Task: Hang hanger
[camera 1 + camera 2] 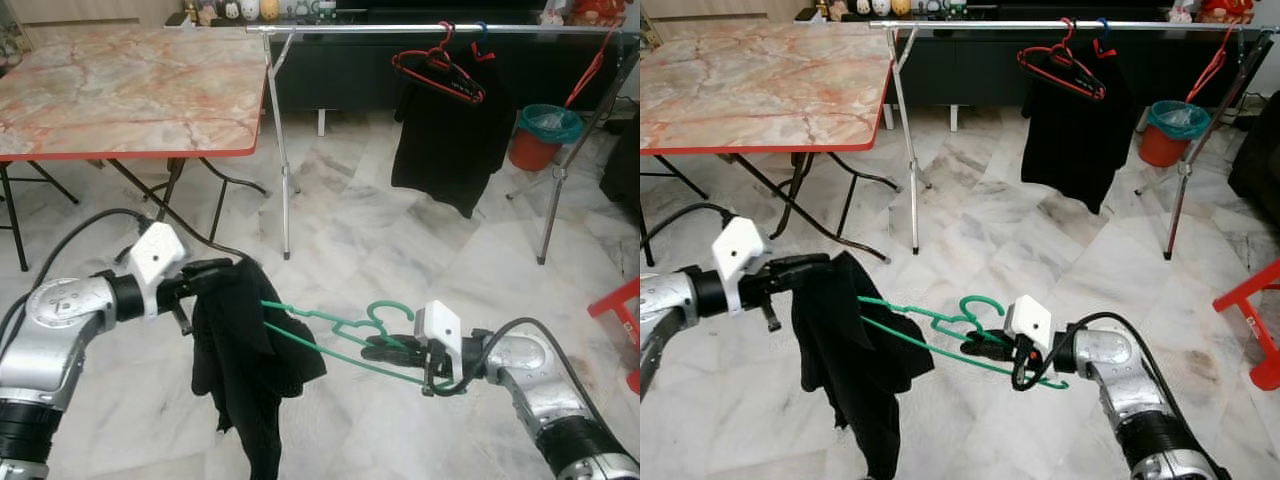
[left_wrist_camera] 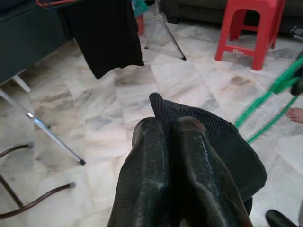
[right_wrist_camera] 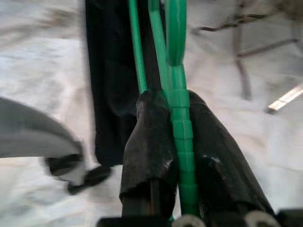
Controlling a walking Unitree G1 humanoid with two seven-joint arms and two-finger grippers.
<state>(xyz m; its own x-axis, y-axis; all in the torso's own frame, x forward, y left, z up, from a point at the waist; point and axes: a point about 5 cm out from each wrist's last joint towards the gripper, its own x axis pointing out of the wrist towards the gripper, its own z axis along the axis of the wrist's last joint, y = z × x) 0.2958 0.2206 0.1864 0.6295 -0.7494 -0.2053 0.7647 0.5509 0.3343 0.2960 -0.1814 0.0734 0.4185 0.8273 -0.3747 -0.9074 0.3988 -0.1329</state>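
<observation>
In the head views, the two silver arms reach forward low over the marble floor (image 1: 400, 250), elbows bent, forearms angled toward each other. The left end effector (image 1: 212, 270) is closed on a black garment (image 1: 245, 360) that hangs limp below it. The right end effector (image 1: 385, 350) is clamped on one green hanger (image 1: 330, 335), whose long axis runs level from right to left, one end tucked into the garment, hook (image 1: 385, 312) upward. Beyond stand a rail (image 1: 400, 30) holding two red hangers (image 1: 440, 72) and a marble worktop (image 1: 120, 85).

Left wrist view: black fingers (image 2: 151, 175) pinch dark fabric.

Right wrist view: fingers (image 3: 151, 137) grip the green neck.
</observation>
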